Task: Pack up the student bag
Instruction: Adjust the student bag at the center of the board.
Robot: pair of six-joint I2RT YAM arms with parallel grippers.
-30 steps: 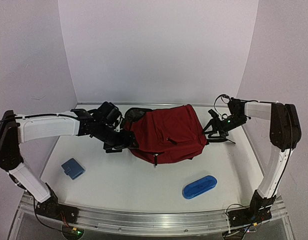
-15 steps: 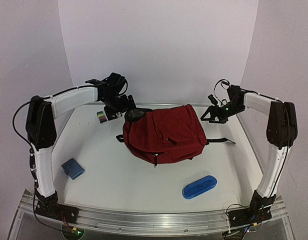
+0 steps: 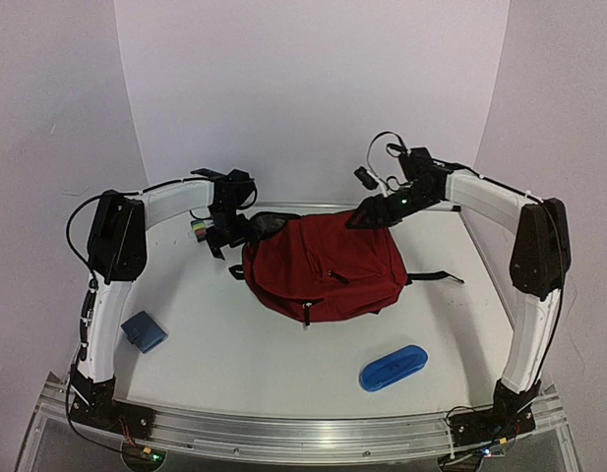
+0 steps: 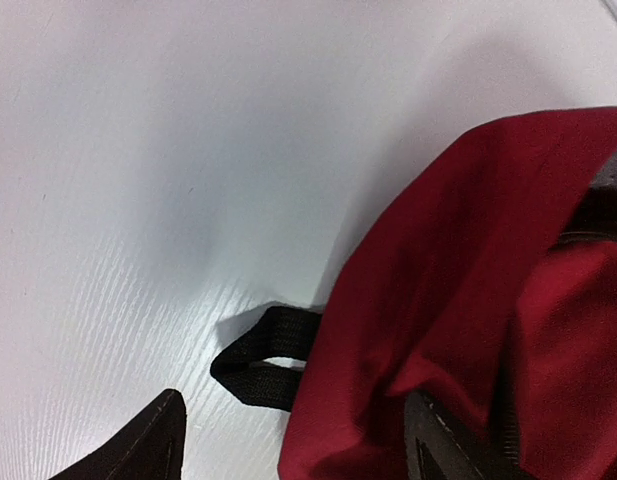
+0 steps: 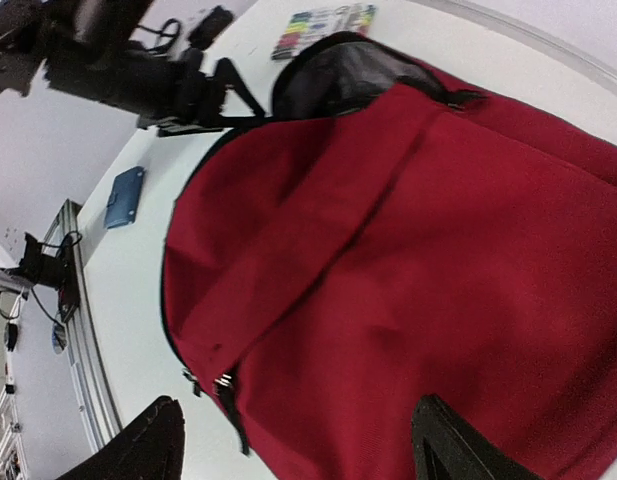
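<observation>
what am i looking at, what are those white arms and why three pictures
Two robot arms, the left arm and the right arm, are bolted to a table's near edge. The wide picture is from a fixed camera above and behind them; the other two are from a camera on each wrist, its own fingers at the bottom. On the table lie a dark red backpack, open at the top, a pack of coloured pens, a small blue case and a blue oblong case. The left hand is by the backpack's black strap, the right hand above the backpack; both are open, holding nothing.
</observation>
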